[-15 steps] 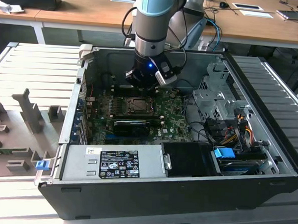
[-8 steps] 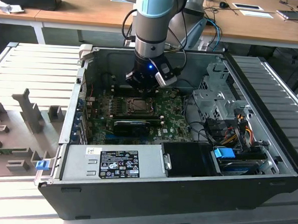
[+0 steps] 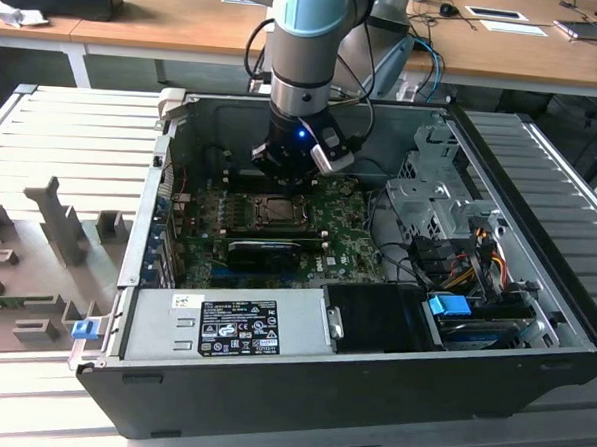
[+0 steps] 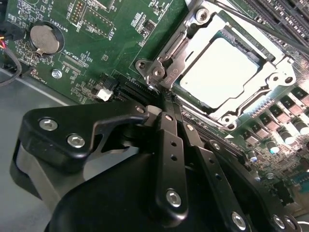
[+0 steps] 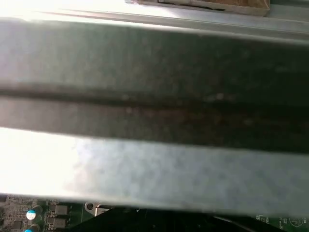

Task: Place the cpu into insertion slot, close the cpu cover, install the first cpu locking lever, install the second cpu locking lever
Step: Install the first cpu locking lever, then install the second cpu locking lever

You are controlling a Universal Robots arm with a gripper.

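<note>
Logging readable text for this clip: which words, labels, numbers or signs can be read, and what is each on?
No text can be quoted with confidence.
Large label on the power supply: print too small to read.
Small white sticker beside it: too small.
Green board lettering by the coin battery: tiny and skewed, unreadable.
Stamped mark on the cpu cover: too faint to read.

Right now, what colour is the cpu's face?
Pale silvery white, on the cpu, best in the second wrist view.
</note>
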